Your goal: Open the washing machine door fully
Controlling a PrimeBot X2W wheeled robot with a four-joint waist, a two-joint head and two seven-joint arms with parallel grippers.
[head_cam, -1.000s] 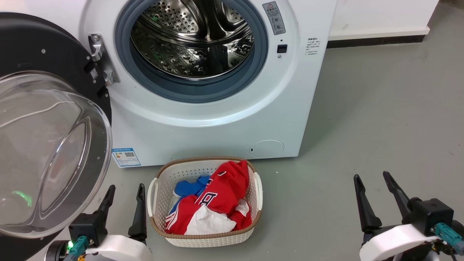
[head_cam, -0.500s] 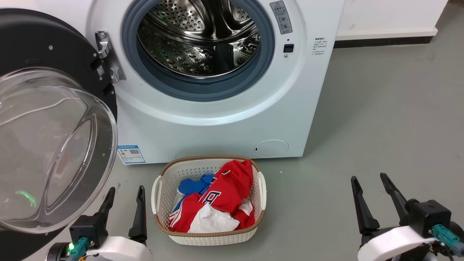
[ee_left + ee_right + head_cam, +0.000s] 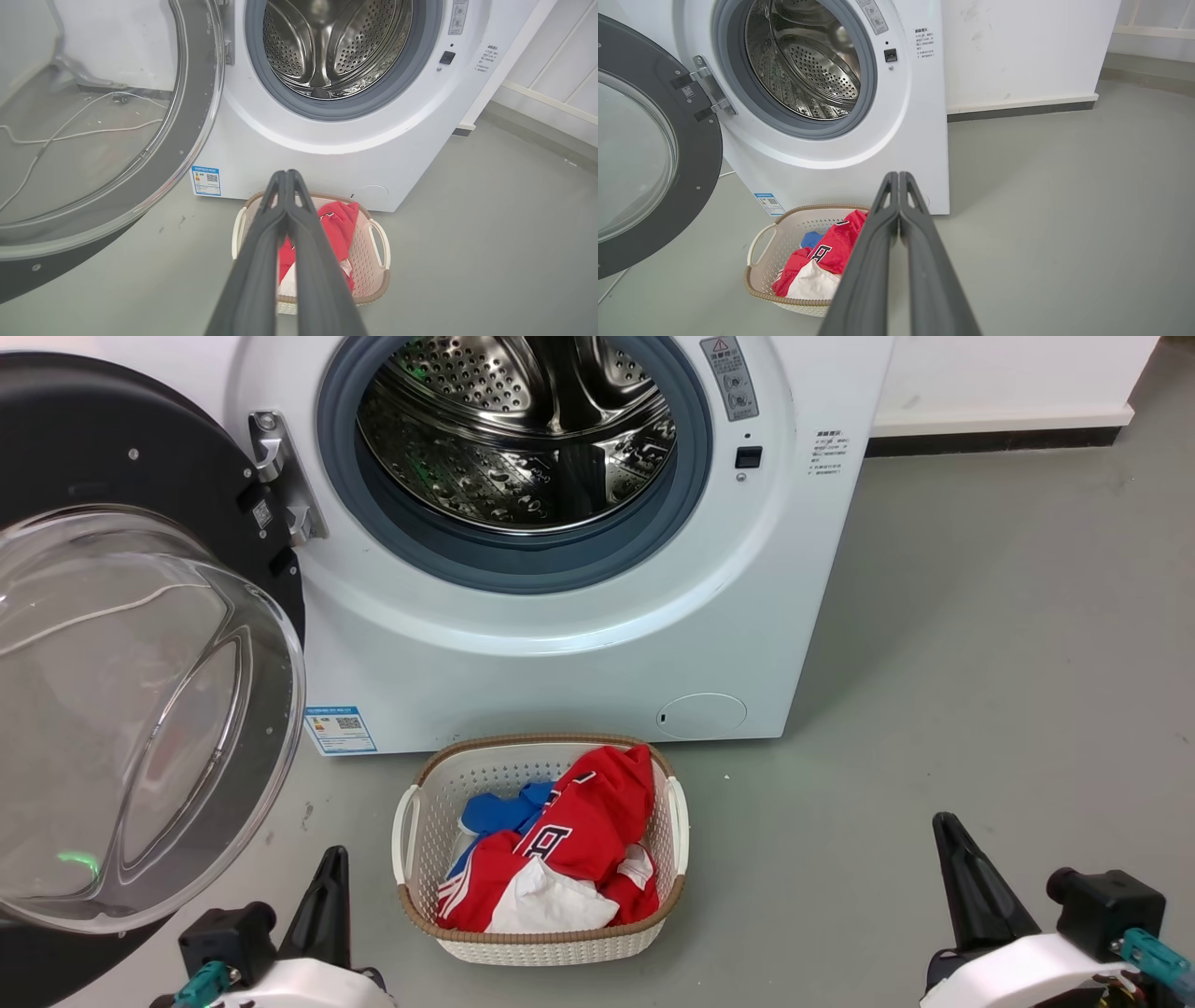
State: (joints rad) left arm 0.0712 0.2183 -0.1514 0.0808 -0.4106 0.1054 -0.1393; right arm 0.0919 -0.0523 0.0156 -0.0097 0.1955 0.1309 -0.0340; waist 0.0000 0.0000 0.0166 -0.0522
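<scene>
Both tools, the left tool (image 3: 285,175) and the right tool (image 3: 899,175), are hovering low with fingers pressed together, gripping nothing, while the washing machine door (image 3: 140,709) is standing wide open left of the washing machine (image 3: 560,653), so the task is looking practically finished.

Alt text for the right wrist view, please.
The washing machine door hangs open at left of the white washing machine, baring the steel drum. A basket of red, blue and white clothes sits on the grey floor before it; the shut right claw rises from the bottom edge.
</scene>
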